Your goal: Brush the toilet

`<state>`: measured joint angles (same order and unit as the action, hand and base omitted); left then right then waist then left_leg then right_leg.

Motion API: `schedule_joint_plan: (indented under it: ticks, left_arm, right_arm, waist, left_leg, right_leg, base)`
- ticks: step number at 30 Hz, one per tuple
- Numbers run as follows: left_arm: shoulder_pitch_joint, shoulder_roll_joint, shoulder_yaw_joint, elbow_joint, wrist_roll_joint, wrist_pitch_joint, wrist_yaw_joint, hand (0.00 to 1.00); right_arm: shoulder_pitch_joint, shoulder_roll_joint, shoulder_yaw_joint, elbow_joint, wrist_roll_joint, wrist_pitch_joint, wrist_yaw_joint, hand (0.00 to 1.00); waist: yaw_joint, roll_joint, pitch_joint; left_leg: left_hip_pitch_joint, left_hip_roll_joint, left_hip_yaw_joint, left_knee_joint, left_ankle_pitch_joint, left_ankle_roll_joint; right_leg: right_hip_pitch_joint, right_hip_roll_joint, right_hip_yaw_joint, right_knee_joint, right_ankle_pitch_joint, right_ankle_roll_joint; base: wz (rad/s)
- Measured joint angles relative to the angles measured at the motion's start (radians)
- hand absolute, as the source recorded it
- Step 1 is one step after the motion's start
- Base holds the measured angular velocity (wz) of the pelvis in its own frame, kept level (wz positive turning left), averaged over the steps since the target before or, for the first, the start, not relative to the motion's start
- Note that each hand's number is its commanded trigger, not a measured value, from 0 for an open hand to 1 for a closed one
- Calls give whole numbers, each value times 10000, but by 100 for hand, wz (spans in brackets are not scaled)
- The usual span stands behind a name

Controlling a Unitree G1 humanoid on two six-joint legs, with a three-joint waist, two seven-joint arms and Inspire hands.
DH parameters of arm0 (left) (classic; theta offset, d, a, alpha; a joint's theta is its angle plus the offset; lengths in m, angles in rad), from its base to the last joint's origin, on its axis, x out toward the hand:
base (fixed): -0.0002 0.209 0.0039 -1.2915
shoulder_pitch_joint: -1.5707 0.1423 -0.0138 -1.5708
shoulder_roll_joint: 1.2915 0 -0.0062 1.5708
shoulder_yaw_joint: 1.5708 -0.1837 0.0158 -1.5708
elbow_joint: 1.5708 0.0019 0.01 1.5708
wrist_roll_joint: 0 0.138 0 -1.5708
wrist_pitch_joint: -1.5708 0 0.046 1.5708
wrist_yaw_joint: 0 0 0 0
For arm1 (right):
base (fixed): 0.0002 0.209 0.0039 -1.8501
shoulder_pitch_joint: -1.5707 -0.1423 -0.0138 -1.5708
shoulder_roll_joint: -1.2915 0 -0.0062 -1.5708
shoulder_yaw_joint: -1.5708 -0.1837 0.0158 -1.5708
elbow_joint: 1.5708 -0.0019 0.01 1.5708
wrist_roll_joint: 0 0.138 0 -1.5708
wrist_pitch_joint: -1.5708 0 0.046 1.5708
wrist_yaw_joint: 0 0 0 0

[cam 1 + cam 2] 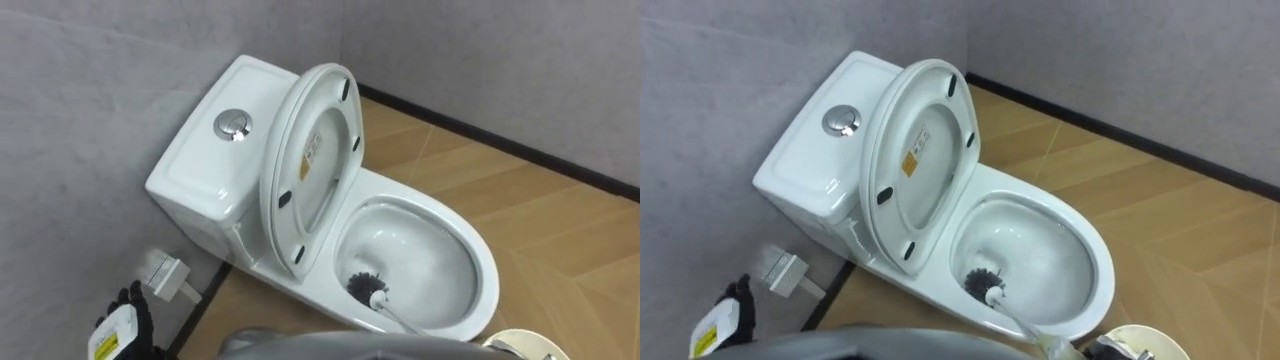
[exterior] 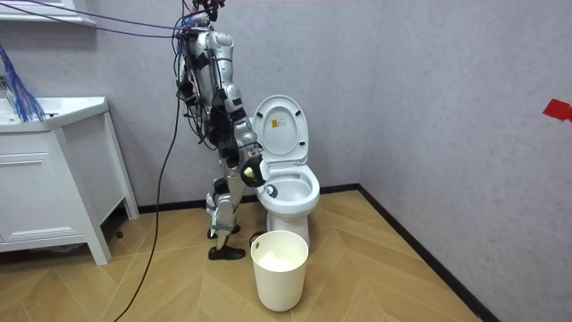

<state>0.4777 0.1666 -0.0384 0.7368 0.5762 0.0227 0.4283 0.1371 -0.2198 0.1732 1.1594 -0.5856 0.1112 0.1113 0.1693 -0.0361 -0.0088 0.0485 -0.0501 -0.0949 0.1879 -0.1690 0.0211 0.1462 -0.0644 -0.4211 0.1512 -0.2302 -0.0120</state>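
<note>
A white toilet (image 1: 200, 170) stands against the grey wall, its lid and seat (image 1: 310, 160) raised. The toilet brush's black head (image 1: 365, 287) rests low on the near side of the bowl (image 1: 470, 250). Its white handle (image 1: 400, 322) slants down to the lower right. In the right eye view the brush handle and a sliver of my dark right hand (image 1: 1106, 349) show at the bottom edge. In the room view I stand beside the toilet (image 2: 288, 192), on the room view's left, with my right hand (image 2: 253, 172) curled on the handle at the bowl's rim. My left hand (image 1: 130, 312) hangs low by the wall.
A white bin (image 2: 280, 268) stands on the wooden floor just before the toilet; its rim (image 1: 520, 343) shows at the lower right. A white water fitting (image 1: 165, 272) sits low on the wall beside the tank. A white cabinet (image 2: 49, 192) is further off.
</note>
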Motion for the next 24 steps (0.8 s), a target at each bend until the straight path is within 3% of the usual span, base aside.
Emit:
schedule_joint_plan:
  ticks: [5, 10, 13, 17, 21, 24]
  left_arm:
    - [19, -42, 102, 539, -868, 307, -727, 0]
    - [-304, -366, 956, 1415, -1669, 469, -1189, 0]
    - [-541, -432, 1142, 1687, -2451, 537, -1360, 0]
    - [-806, -435, 1319, 1826, -2525, 534, -1556, 0]
    - [-1428, -438, 1373, 2490, -2498, 529, -1757, 0]
    - [-1679, -437, 1464, 2827, -2465, 499, -1756, 0]
  right_arm:
    - [29, 4, 10, 48, 374, 90, -45, 100]
    - [54, 15, -15, 195, 878, 94, -414, 100]
    - [50, 92, -441, 395, 1507, 33, -839, 100]
    - [210, 246, -1145, 400, 2210, -143, -1261, 100]
    - [200, 283, -1646, 428, 2446, -326, -1563, 100]
    - [350, 396, -1988, 431, 2581, -555, -2060, 100]
  waist:
    - [39, -6, 11]
    - [-23, 40, 32]
    - [-211, 45, 35]
    - [-513, 70, 49]
    - [-733, 219, 149]
    - [-1028, 212, 149]
  left_leg:
    - [18, 11, -105, 0, 0, 1]
    - [164, 34, -31, -156, -9, 14]
    - [227, 44, 18, -253, -11, 17]
    - [298, 51, 144, -287, -25, 32]
    - [512, 169, 697, -365, -155, 53]
    - [663, 206, 1082, -370, -200, 58]
  right_leg:
    - [28, -16, -8, 9, -21, 32]
    - [102, -16, 71, 22, -41, 49]
    - [121, -9, 87, 17, -54, 55]
    - [120, -8, 178, 9, -76, 63]
    - [93, 79, 757, 21, -76, 59]
    - [106, 117, 1223, 51, -74, 58]
  base:
    - [2]
    - [-4]
    - [0]
    - [-6]
    - [-36]
    - [-43]
